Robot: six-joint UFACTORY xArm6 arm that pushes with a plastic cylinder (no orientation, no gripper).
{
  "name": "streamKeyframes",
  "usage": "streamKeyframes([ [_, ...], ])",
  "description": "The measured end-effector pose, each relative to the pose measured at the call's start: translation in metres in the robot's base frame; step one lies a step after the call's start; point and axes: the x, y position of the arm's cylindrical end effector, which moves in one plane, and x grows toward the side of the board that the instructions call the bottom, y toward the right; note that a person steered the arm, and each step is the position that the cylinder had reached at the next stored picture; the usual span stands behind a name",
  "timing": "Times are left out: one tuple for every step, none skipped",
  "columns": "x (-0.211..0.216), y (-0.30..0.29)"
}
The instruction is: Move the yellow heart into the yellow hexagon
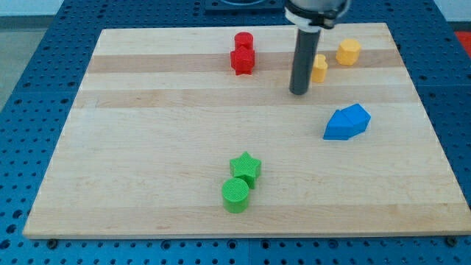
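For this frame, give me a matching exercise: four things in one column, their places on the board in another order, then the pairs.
Things:
1. yellow hexagon
2. yellow heart
3. green star
4. blue blocks

Places:
A. view's right, below the yellow ones
B. right beside my tip, partly hidden by the rod
C. view's bottom, next to the green cylinder
D. view's top right

Pairs: 1-D, 2-B, 3-C, 4-A

My wooden bench (147,147) carries a red cylinder (243,40) touching a red star-like block (242,60) near its far edge. Toward the far right corner sit the yellow heart (320,68) and yellow hexagon (348,52), slightly apart. Two touching blue blocks (346,122) lie near the right edge. A green star (246,168) and green cylinder (235,195) touch near the near edge.
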Motion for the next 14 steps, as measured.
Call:
streamKeyframes([
  [-0.012,-0.007],
  [-0.027,0.005],
  [-0.031,0.017],
  [-0.048,0.031],
  [-0.048,0.034],
  [-0.063,0.035],
  [-0.065,0.035],
  [-0.060,0.026],
  [-0.030,0.020],
  [-0.007,0.020],
  [0.001,0.032],
  [-0.001,0.036],
  [-0.023,0.051],
  [-0.031,0.062],
])
